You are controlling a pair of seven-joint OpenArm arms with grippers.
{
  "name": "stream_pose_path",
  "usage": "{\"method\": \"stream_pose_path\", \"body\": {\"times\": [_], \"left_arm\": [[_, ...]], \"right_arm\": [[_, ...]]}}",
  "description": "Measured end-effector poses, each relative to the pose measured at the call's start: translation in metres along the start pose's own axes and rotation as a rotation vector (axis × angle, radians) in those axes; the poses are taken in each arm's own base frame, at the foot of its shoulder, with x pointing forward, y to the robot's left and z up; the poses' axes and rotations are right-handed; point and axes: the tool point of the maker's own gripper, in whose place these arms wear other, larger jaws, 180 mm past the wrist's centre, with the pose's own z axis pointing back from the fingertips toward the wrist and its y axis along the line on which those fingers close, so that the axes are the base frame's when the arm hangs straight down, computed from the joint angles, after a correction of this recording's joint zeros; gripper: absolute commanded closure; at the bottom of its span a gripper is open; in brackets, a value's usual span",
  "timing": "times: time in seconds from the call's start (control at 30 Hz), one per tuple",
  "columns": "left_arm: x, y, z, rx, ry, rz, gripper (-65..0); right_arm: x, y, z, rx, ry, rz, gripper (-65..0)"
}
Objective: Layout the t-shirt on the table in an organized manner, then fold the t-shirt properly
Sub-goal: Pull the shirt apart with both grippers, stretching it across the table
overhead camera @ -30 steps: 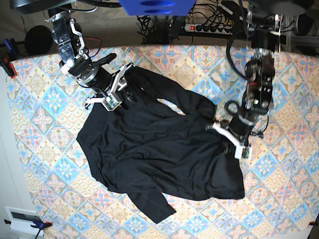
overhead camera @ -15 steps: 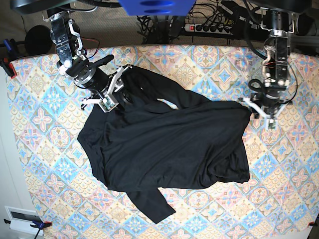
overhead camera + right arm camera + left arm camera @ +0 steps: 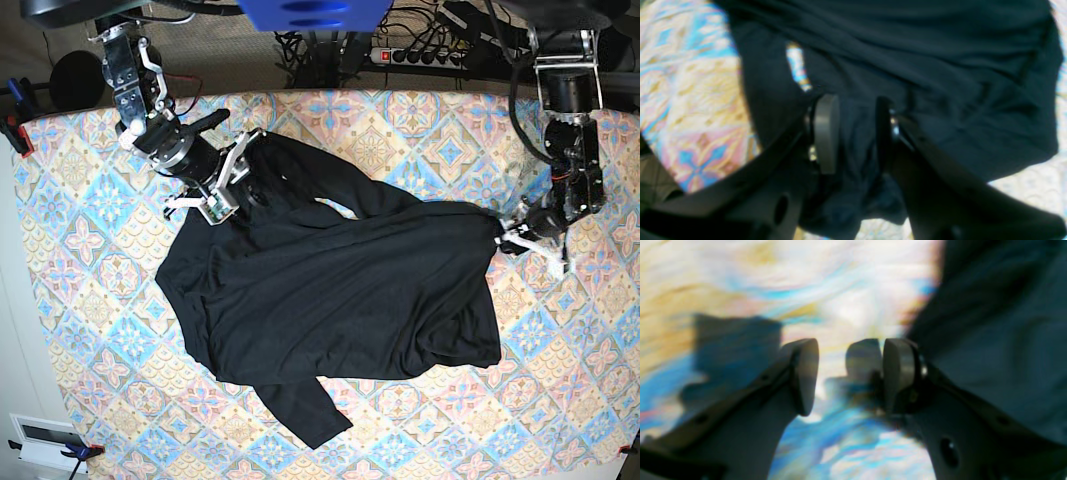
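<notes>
Released since a second ago, the left end effector [image 3: 848, 373] now stands with jaws spread over bare counter [image 3: 90, 250], just beside the t-shirt [image 3: 340, 300] at its hem corner, nothing between the pads. At the t-shirt's opposite, collar end, the right end effector [image 3: 857, 133] stays part open above the black fabric, holding nothing. Between them the t-shirt lies spread, wrinkled, mid-counter.

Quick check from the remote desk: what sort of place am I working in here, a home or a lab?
Most likely a lab or workshop bench. The table wears a homely patterned cloth, but behind it lie a power strip and tangled cables, and a clamp grips the table's edge.
</notes>
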Motion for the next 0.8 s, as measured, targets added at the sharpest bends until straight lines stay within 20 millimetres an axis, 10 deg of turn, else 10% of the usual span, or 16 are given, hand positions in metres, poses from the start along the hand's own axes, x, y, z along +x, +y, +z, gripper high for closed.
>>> {"method": "stream_pose_path", "body": {"times": [0.43, 0.67, 0.8], "left_arm": [[-0.018, -0.040, -0.009, -0.146, 0.027, -0.069, -2.3], [-0.011, -0.029, 0.006, -0.135, 0.040, -0.165, 0.0], [0.023, -0.011, 0.033, -0.103, -0.071, -0.142, 0.0]], "right_arm": [[-0.076, -0.107, 0.038, -0.315, 0.232, -0.234, -19.0], [-0.015, -0.143, 0.009, -0.255, 0.049, -0.361, -26.0], [-0.061, -0.133, 0.000, -0.207, 0.139, -0.503, -25.9]]}}
